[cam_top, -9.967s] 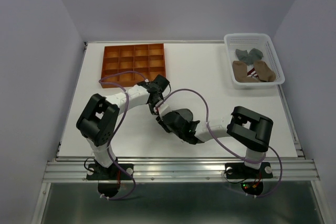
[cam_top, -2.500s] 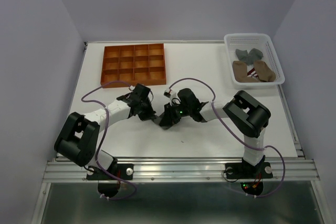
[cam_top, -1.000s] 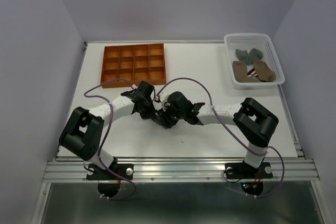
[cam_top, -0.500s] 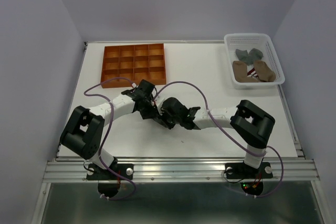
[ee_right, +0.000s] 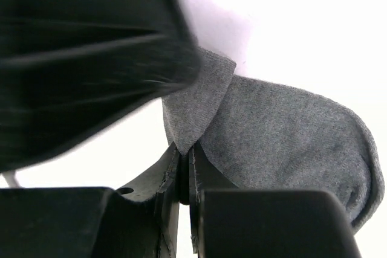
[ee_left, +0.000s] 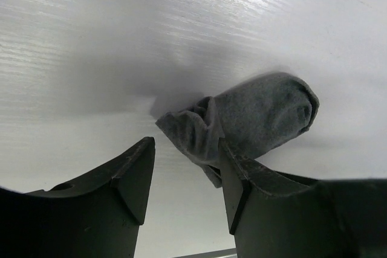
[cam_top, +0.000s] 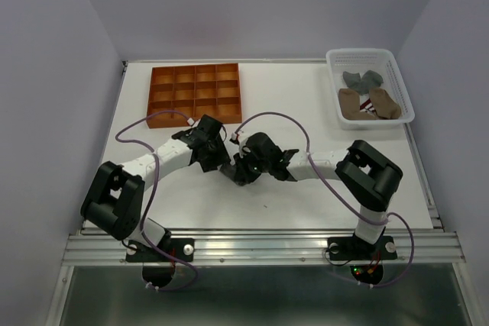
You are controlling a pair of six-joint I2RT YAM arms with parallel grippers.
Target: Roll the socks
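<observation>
**A:** Where is the grey sock [ee_left: 260,116]?

**B:** On the table [cam_top: 306,97], a little nearer the arm bases than the near right corner of the orange tray [cam_top: 195,67]. It sits between the two grippers, and in the top view they hide most of it.

**A:** Which way does it lie?

**B:** In the left wrist view its long axis runs aslant. The rounded toe points up and right. The cuff end, folded over on itself, points down and left toward the fingers. Apart from that fold it lies flat. I cannot tell how the axis runs against the tray's edges.

**A:** The left gripper [ee_left: 184,149]?

**B:** Released. Its jaws stand apart over the cuff end. The cuff meets the inner side of one finger, and the other finger is clear of it with bare table between.

**A:** And the right gripper [ee_right: 183,152]?

**B:** Clenched on the sock. Its fingers press nearly together with an edge of the cuff fold pinched between them. A dark blurred shape fills the upper left of its view, and I cannot tell what it is.

**A:** Anything else?

**B:** A white basket [cam_top: 359,53] stands well to the right of the tray, level with it. It holds other socks [cam_top: 370,101], grey and tan-brown.
</observation>
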